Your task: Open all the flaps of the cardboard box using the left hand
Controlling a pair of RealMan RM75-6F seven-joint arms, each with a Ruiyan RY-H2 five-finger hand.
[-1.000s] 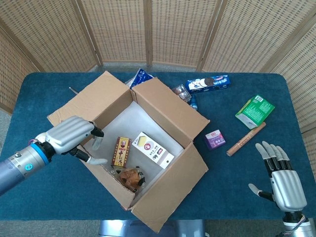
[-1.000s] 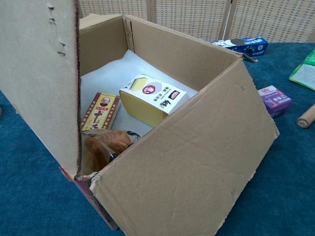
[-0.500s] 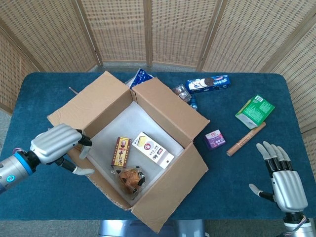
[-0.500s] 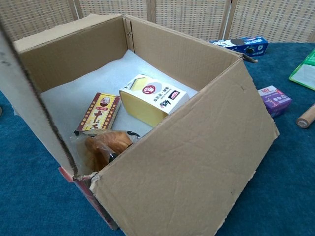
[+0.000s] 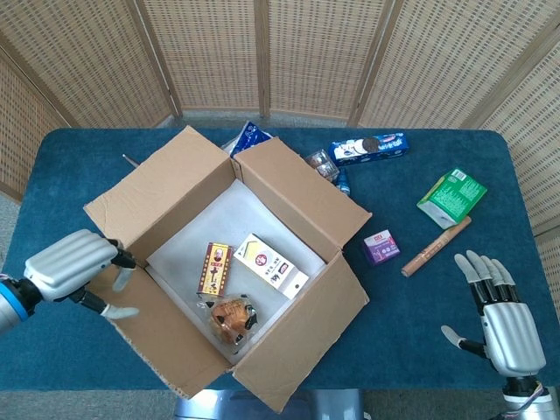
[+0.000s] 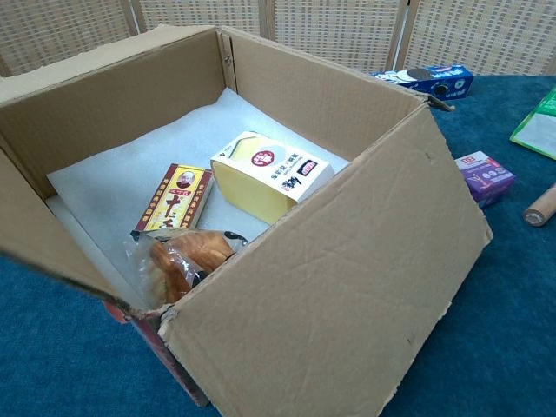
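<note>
Chest view: neither robot hand visible; cardboard box [image 6: 330, 287] cropped.

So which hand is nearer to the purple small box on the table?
The right hand. It rests below and to the right of the purple box, while the left hand is far across the cardboard box.

Matt brown cardboard box [image 5: 289, 210] on blue cloth table [image 5: 420, 332]; hands' shells glossy silver metal.
</note>
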